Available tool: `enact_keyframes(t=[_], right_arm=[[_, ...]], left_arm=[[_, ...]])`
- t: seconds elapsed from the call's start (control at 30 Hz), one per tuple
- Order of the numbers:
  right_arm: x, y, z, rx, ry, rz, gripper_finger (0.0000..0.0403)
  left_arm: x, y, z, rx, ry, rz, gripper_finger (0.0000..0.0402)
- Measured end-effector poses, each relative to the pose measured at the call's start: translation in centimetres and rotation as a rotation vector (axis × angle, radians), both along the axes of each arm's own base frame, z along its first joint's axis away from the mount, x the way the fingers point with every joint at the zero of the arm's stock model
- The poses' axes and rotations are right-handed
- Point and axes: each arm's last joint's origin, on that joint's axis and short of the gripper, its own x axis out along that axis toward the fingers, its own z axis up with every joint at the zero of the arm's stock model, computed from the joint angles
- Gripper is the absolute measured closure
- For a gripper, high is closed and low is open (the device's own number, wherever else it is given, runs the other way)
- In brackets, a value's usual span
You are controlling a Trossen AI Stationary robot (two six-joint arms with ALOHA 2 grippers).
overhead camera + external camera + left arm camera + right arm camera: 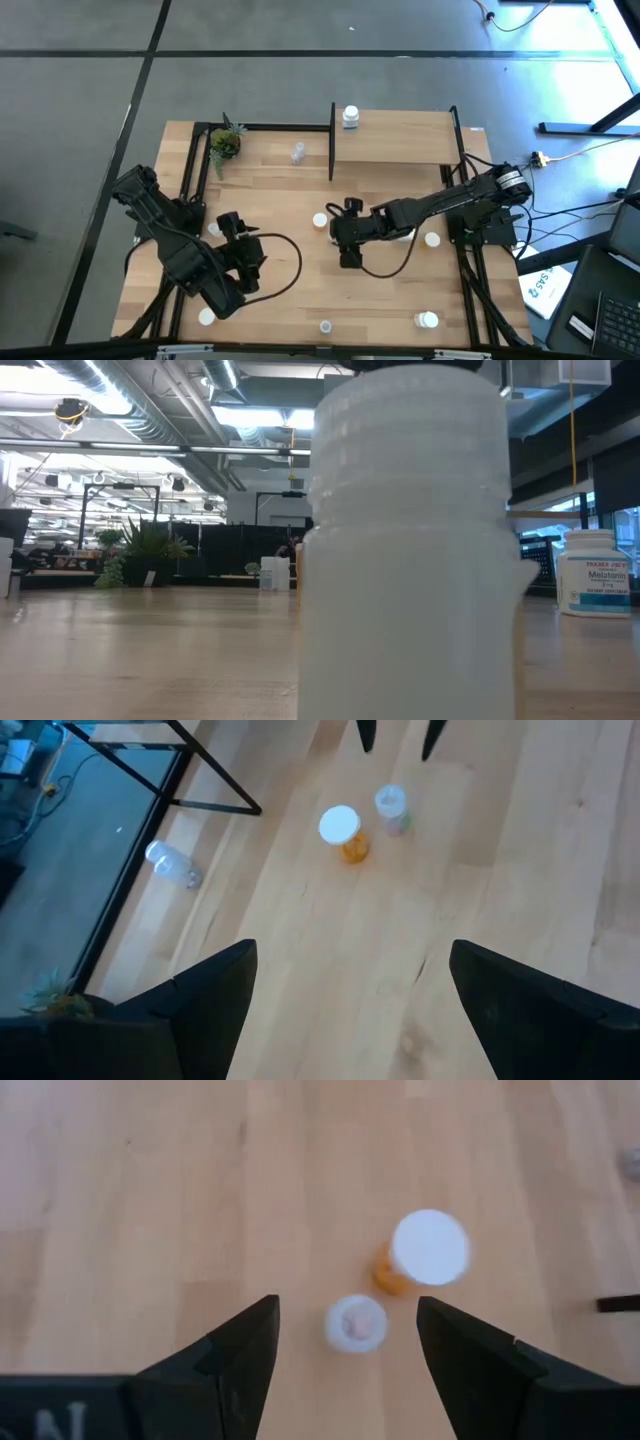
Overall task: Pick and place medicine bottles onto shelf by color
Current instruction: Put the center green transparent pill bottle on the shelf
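Smooth light-wood tabletop (380, 290), black metal shelf posts (332, 140), translucent ribbed plastic bottle (410, 550)

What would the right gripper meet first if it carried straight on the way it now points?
Most likely the small clear bottle, which stands upright between the open right gripper's fingers. The orange bottle with a white cap stands just beyond and a little off that line. Depth is hard to judge.

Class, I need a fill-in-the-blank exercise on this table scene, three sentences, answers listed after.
1. The right claw hangs open above a small clear bottle that stands beside an ____ bottle with a white cap.
2. The shelf holds ____ white bottle.
3. The potted plant stands at the table's far ____ corner.

Answers: orange; one; left
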Motion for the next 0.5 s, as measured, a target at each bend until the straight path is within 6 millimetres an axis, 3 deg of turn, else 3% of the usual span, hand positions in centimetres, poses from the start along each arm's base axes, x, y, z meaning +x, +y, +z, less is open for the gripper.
enact_keyframes(t=[0.5], right_arm=[[0.3, 0.1, -1.1, -0.077, 0.054, 0.083, 0.0163]], left_arm=[[0.1, 0.0, -2.9, 0.049, 0.045, 0.003, 0.0075]])
